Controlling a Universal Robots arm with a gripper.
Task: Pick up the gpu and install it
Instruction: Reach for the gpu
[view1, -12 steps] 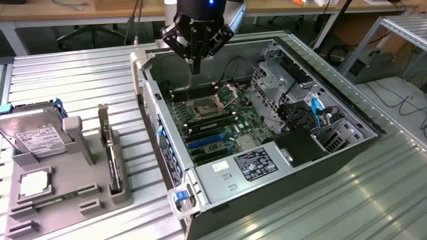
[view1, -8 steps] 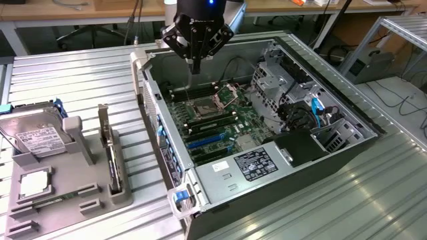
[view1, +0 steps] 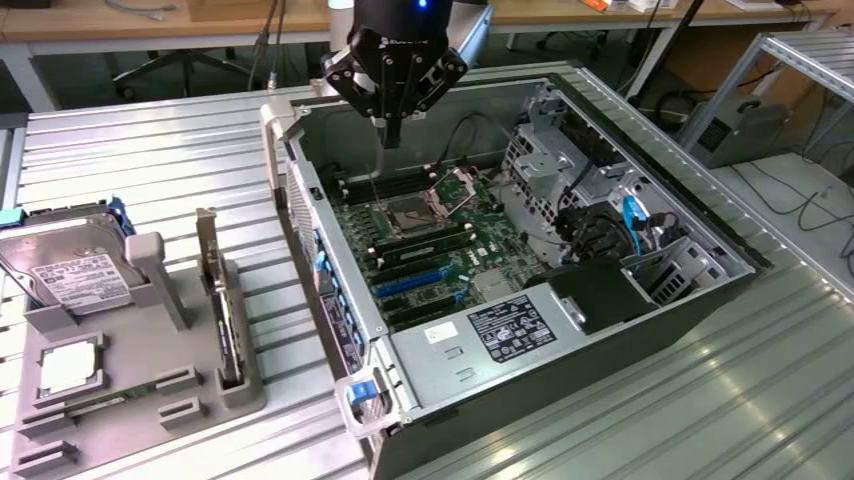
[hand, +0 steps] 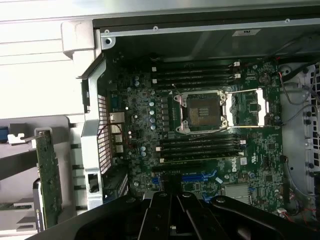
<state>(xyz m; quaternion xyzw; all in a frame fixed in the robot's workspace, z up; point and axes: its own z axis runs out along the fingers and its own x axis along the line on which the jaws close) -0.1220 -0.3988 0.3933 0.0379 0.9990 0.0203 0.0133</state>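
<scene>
Slots in a grey moulded holder (view1: 200, 360) keep the gpu (view1: 220, 305) (hand: 48, 175) upright on its long edge: a thin, flat card, dark when seen edge-on in the exterior view, with a green component-studded face in the wrist view and a silver metal bracket at one end. It sits well apart from the gripper (view1: 390, 140) (hand: 172, 192), outside the computer case and off to the exterior view's left of it. Nothing touches the card but its holder.

The gripper is a black, angular assembly whose two slim fingers are pressed together on nothing. It hangs over the open case (view1: 314, 230), above the motherboard (view1: 441, 240) (hand: 150, 125). That board is a green slab crowded with small cylindrical capacitors, long black memory slots and blue expansion slots. Almost under the fingertips lies the square processor socket (view1: 420, 205) (hand: 202, 110), with its shiny metal frame swung open.

Between gripper and gpu stands the case's rear wall, sheet steel with a perforated grille.

Farther from the gripper than the gpu, the same holder carries a silver hard drive (view1: 67, 270) with a white label, propped at a tilt, and a flat square silver chip (view1: 67, 365) lying in a recess. Everything rests on a ribbed, pale metal table (view1: 160, 160).
</scene>
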